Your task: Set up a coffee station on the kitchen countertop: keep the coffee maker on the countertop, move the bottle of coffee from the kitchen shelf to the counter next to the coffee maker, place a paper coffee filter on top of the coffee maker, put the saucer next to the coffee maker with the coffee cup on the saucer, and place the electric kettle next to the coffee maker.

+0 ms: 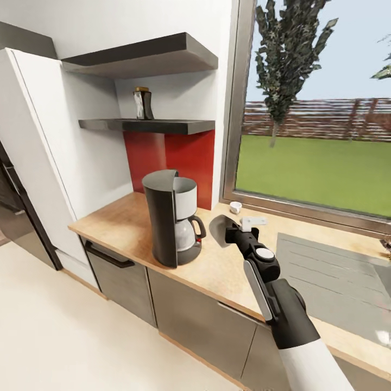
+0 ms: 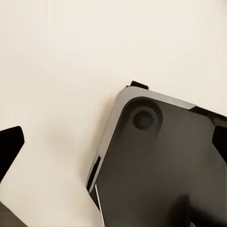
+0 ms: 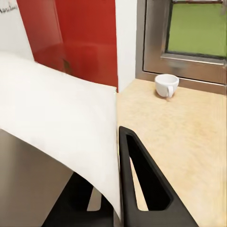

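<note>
The coffee maker point(image 1: 174, 217) stands on the wooden countertop point(image 1: 119, 217), which is where the task wants it, so that part looks settled. The right gripper point(image 1: 231, 232) hangs just beside the coffee maker on the window side, and its fingers are pinched on a paper filter point(image 1: 220, 229); in the right wrist view the white sheet point(image 3: 61, 137) curves out from between the black fingers point(image 3: 142, 179). The filter is near the machine's top but not yet on it, so I judge this step to be in hand and unfinished. The bottle of coffee point(image 1: 143, 104) is on the lower shelf point(image 1: 163, 126) above the coffee maker, so it remains to be brought down. The cup point(image 1: 235, 207) sits on the countertop behind the coffee maker toward the window, also seen in the right wrist view point(image 3: 166, 85), with no saucer under it. A small pale flat thing point(image 1: 254, 221) is part of the right gripper, on the far side from the coffee maker; what it is I cannot tell. The left wrist view looks down at a pale floor point(image 2: 56, 71) and a dark rounded corner of the robot's base point(image 2: 161, 161); dark tips show at the picture's edges, but whether the left gripper is spread or closed I cannot tell. No brand, label or readable writing appears on the coffee maker, bottle or cup.
</note>
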Controlling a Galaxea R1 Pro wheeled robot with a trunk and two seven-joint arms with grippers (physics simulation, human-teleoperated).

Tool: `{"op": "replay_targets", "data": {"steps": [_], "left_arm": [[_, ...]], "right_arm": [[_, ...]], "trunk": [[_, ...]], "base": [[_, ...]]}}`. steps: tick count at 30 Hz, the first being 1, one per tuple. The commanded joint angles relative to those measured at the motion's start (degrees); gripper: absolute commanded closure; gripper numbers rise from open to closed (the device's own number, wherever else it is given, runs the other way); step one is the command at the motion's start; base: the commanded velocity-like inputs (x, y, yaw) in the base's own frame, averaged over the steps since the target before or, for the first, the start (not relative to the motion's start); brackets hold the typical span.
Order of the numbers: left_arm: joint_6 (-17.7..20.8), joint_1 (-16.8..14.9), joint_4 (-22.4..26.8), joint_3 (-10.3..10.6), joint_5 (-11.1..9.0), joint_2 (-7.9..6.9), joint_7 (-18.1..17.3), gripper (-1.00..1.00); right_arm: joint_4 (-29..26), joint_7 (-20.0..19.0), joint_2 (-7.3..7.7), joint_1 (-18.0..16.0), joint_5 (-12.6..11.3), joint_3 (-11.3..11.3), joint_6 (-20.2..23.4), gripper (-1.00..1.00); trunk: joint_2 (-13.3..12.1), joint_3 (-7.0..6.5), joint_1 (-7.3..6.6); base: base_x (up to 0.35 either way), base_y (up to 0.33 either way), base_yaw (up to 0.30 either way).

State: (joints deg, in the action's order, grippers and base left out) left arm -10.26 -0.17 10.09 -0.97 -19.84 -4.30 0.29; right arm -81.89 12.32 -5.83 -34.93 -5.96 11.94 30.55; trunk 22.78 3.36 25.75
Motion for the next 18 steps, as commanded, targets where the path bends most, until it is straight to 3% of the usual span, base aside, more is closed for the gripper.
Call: {"op": "replay_targets", "data": {"steps": [1,12,15,18], "left_arm": [[-0.12,-0.03,0.02,-0.08,-0.02,0.00,0.00,-1.00],[0.02,0.00,-0.05,0.02,0.30,-0.48,-0.31,-1.00],[0.07,0.00,-0.29,0.08,3.52,-0.55,-0.37,-1.00],[0.13,0.00,-0.53,0.14,6.78,-0.47,-0.24,-1.00]], "right_arm": [[-0.04,0.60,0.00,-0.06,-0.81,0.10,0.13,1.00],[2.63,0.61,0.13,-0.22,-0.66,-0.68,0.84,1.00],[2.84,0.67,-0.09,-3.80,-0.84,-0.69,8.40,1.00],[3.20,0.68,-0.54,-7.83,-1.53,-0.69,12.18,1.00]], "trunk": [[0.14,0.13,0.03],[0.14,0.13,0.03],[0.14,0.13,0.03],[0.14,0.13,0.03]], "base": [[0.001,0.038,-0.260],[0.000,0.005,-0.042],[0.000,0.000,0.000],[0.000,0.000,0.000]]}}
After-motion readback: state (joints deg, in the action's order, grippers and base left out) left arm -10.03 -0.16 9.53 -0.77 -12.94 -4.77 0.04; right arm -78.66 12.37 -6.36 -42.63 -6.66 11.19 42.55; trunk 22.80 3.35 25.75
